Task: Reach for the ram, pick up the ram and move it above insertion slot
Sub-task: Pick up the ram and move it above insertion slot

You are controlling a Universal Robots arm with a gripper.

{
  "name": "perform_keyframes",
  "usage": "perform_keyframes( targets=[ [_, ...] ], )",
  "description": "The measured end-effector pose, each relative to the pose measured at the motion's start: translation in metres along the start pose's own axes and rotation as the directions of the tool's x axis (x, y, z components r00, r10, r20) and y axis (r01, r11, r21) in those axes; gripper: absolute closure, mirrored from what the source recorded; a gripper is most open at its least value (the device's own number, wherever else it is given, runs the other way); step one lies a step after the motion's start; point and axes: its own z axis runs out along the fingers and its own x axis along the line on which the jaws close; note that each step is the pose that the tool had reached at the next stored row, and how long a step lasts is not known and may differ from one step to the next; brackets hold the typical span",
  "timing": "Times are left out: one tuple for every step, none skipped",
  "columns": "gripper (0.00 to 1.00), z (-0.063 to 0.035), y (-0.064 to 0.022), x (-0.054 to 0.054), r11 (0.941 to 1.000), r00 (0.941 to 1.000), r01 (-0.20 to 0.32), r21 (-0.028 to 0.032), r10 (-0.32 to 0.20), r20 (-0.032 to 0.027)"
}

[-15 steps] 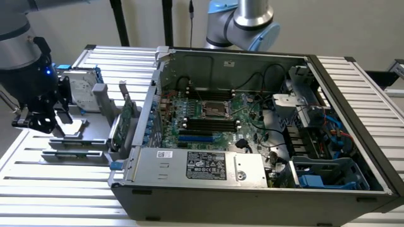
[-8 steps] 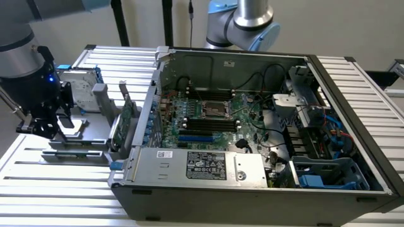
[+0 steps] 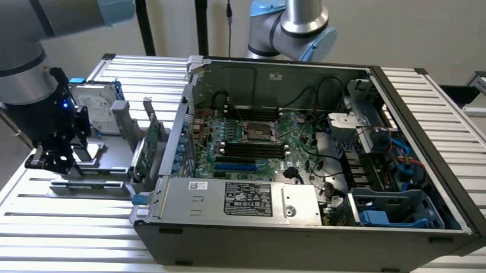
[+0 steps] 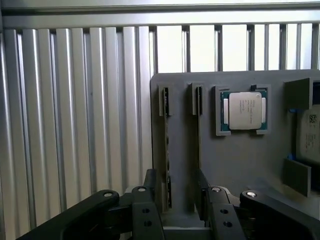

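**A:** Where is the ram?

**B:** The ram (image 4: 166,145) stands on its long edge in a slot of the grey holder plate (image 4: 235,165). The wrist view sees it thin side on.

**A:** And the tool?

**B:** The tool (image 4: 176,197) is released. Its fingers (image 4: 150,197) stand apart, one on each side of the ram's near end. The ram is closer to one finger than the other, and I cannot tell whether that finger touches it. The ram sits down in its slot, not lifted.

**A:** What else is on that plate?

**B:** A second slot runs just beside the ram's, but I cannot tell whether it holds anything. Beyond that slot a processor (image 4: 245,111) lies flat in a square recess.

**A:** And around the plate?

**B:** It rests on a ribbed aluminium bench (image 4: 75,125). In the exterior view the tool hangs over the plate, at nine o'clock from the open computer case (image 3: 304,244). A hard drive (image 3: 95,108) lies at about one o'clock from the tool. An expansion card (image 3: 156,142) stands upright at three o'clock from it, between the tool and the case wall. Inside the case, the motherboard (image 3: 292,128) carries long dark slots (image 3: 251,151), well apart from the ram. A second arm (image 3: 296,28) stands behind the case at twelve o'clock.
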Motion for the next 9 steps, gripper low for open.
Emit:
perform_keyframes(
  targets=[
    [0.58,0.0019,-0.0001,0.001,1.0,1.0,0.0,0.0001,0.0,0.0],
    [0.58,0.0038,-0.0002,0.001,1.0,1.0,0.001,0.0001,-0.001,0.0],
    [0.58,0.0056,-0.0002,0.002,1.0,1.0,0.001,0.0002,-0.001,0.0],
    [0.58,0.0074,-0.0003,0.002,1.0,1.0,0.002,0.0001,-0.002,-0.0001],
    [0.58,0.0092,-0.0004,0.003,1.0,1.0,0.002,0.0002,-0.002,0.0],
    [0.58,0.0109,-0.0004,0.003,1.0,1.0,0.003,0.0,-0.003,-0.0001],
    [0.58,0.0128,-0.0005,0.003,1.0,1.0,0.003,0.0001,-0.003,0.0],
    [0.58,0.0146,-0.0006,0.004,1.0,1.0,0.004,0.0001,-0.004,-0.0001],
    [0.58,0.0165,-0.0006,0.004,1.0,1.0,0.004,0.0001,-0.004,-0.0001]
  ],
)
